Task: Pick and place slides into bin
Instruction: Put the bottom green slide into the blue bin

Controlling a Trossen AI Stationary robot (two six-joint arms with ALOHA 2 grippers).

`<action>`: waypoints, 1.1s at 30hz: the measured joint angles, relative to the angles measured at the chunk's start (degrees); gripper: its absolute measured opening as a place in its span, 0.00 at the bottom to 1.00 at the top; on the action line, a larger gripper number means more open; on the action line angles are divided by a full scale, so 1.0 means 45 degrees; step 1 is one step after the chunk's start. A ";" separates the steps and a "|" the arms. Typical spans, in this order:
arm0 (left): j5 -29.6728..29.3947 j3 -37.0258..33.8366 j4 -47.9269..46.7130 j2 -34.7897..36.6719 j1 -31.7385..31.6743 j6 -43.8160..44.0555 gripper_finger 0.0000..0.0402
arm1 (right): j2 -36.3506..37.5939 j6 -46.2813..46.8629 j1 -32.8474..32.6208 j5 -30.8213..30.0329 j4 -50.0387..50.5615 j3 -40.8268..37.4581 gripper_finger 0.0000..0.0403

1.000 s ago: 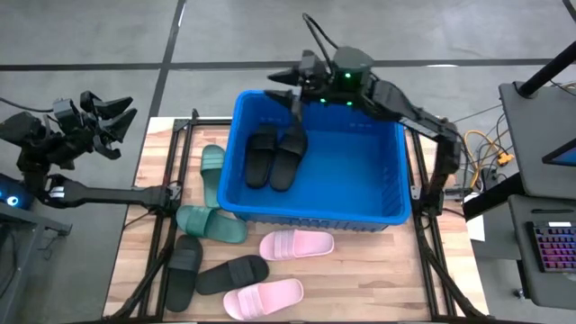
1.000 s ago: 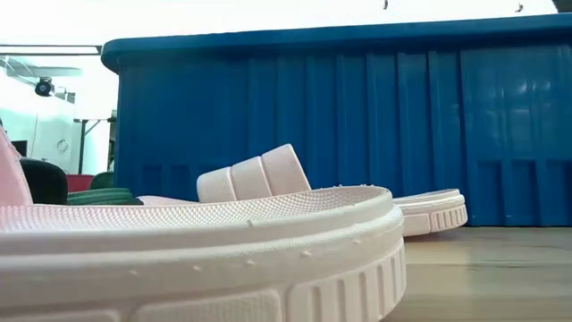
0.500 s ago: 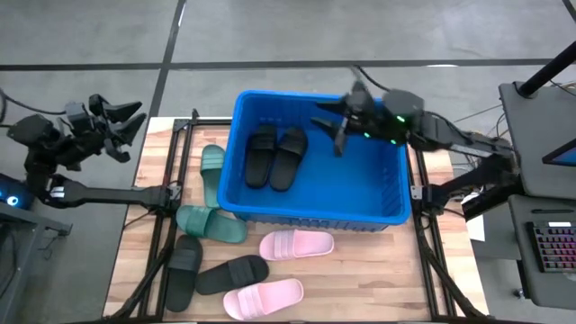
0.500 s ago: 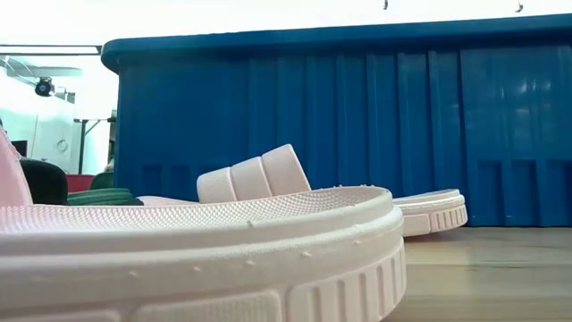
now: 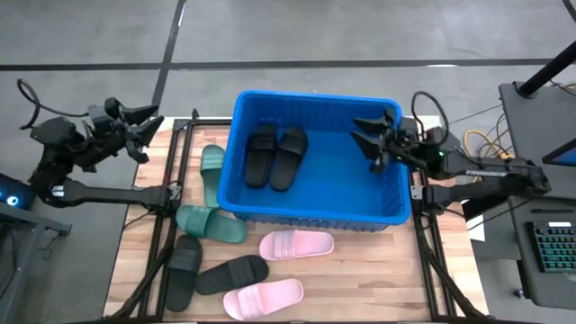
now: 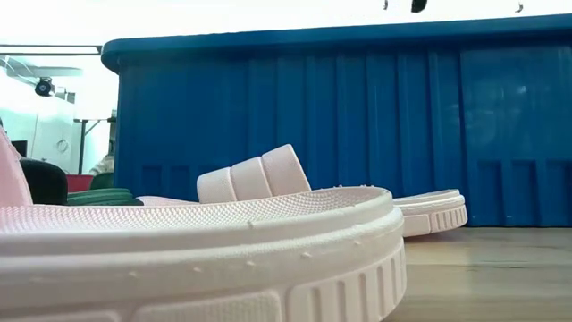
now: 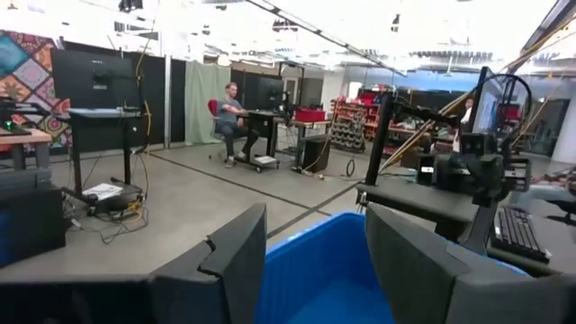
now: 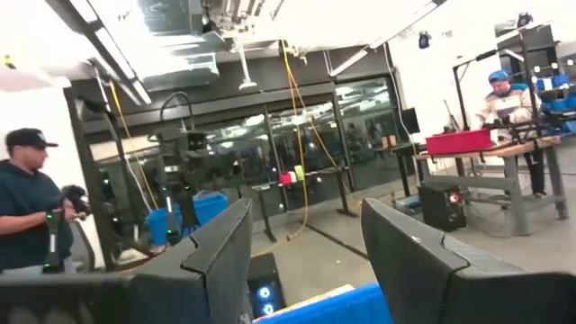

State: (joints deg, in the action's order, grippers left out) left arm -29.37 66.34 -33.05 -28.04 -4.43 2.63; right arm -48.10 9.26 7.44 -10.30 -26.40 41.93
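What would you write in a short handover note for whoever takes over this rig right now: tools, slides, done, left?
Left tool: open, empty, above the table's far left corner.
Right tool: open, empty, over the bin's right side.
Done: two black slides lie in the bin.
Left: six on the table, two green left of the bin, two black and two pink in front of it.

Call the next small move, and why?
Probably lower the left gripper, open and empty beyond the table's left edge, toward the nearest green slide. Two black slides lie in the bin; six remain on the table. The right gripper hangs open over the bin.
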 joint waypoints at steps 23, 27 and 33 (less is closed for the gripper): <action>0.2232 -0.0028 -0.0992 -0.1894 0.0000 0.3860 0.44 | 0.4932 0.1666 -0.0020 0.0276 -0.0196 -0.3997 0.50; 0.5288 -0.0028 -0.1685 -0.2076 0.0000 0.5539 0.44 | 0.4932 0.1642 -0.0019 0.0276 -0.0204 -0.3992 0.50; 0.7087 -0.0028 -0.3488 -0.2304 0.0001 0.7654 0.44 | 0.4909 0.1510 -0.0019 0.0276 -0.0192 -0.3987 0.50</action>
State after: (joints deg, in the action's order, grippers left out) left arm 2.52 66.22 -48.75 -38.41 -4.42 37.07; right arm -26.01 16.05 7.35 -9.06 -27.27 23.99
